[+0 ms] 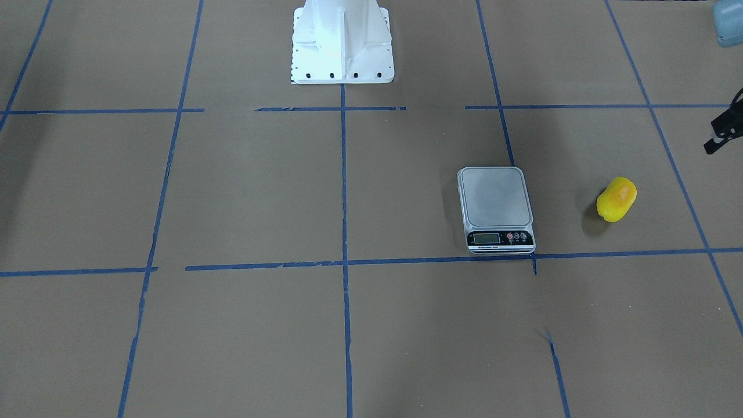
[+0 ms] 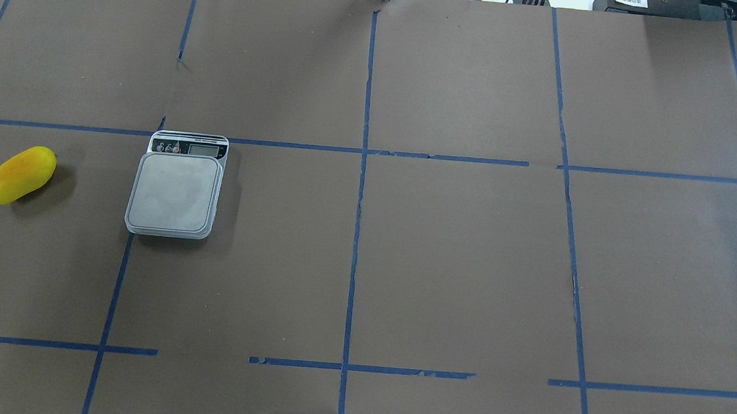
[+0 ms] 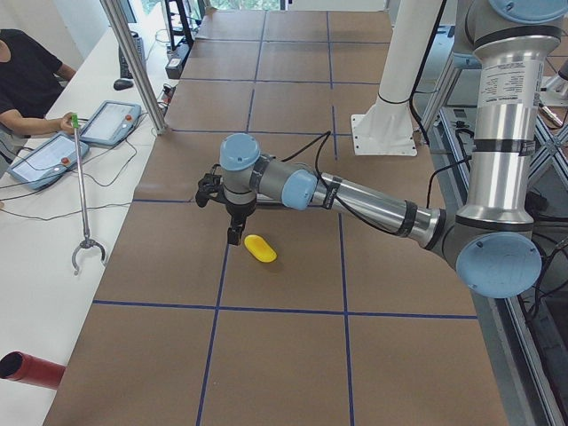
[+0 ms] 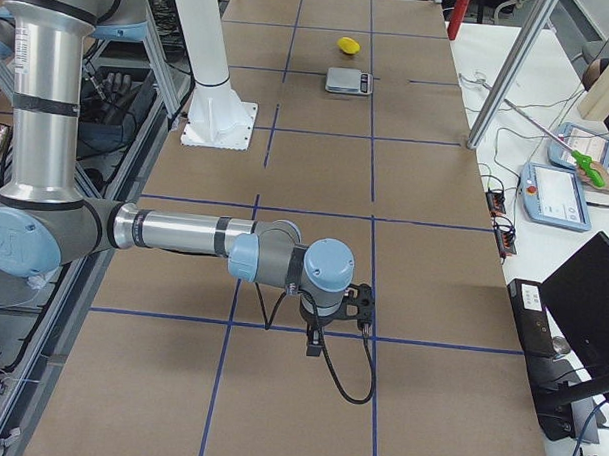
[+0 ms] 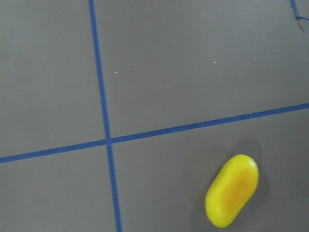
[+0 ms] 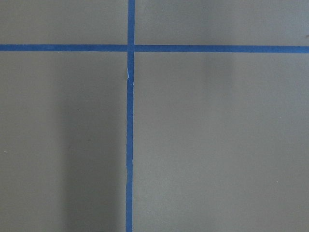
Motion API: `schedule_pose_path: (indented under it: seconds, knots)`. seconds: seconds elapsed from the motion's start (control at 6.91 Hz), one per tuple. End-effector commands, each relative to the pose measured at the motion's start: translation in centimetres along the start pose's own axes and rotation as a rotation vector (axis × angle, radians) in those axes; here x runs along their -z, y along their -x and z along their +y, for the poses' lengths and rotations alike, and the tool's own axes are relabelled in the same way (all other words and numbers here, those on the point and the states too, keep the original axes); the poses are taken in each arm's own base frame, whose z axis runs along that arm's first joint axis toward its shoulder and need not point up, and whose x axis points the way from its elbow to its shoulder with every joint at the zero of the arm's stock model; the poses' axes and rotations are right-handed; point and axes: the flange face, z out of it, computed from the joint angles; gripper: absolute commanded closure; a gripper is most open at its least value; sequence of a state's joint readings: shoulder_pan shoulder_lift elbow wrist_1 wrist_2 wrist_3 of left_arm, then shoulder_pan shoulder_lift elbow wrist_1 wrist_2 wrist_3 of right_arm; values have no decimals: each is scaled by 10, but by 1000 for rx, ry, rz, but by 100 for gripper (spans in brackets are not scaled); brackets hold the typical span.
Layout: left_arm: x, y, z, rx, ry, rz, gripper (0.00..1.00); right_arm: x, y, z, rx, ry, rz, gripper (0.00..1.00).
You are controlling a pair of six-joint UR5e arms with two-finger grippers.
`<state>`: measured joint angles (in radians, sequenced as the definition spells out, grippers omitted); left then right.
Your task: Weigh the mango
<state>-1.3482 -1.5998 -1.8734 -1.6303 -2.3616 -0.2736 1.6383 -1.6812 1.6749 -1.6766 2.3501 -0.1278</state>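
The yellow mango (image 1: 616,199) with an orange blush lies on the brown table, apart from the silver scale (image 1: 495,200), whose platform is bare. The overhead view shows the mango (image 2: 22,174) left of the scale (image 2: 174,195). My left gripper (image 3: 232,234) hangs well above the table close beside the mango (image 3: 260,248); only a black part of it (image 1: 722,130) shows in the front view, and I cannot tell if it is open. The left wrist view has the mango (image 5: 232,190) at lower right. My right gripper (image 4: 312,344) hangs far from the scale (image 4: 348,80); its state is unclear.
The white robot base (image 1: 342,40) stands at the table's back middle. Blue tape lines (image 2: 362,167) grid the brown cover. An operator holds a grabber stick (image 3: 82,191) over the side bench beside tablets (image 3: 115,122). A red cylinder (image 3: 31,368) lies at that bench's near end.
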Motion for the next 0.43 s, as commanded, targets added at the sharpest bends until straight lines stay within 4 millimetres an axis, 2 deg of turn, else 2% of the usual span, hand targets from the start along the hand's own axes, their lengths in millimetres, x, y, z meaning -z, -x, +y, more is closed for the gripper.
schedule_pose_path:
  seconds: [0.0,0.14,0.29]
  knots:
    - [-62,-64,-16,-79,35,-65,0,0,0,0,0,0,0,0]
    - [-102,-55,-18,-65,-10,-69,0,0,0,0,-1,1,0,0]
    - [-124,-39,-17,-52,-52,-44,0,0,0,0,0,1,0,0]
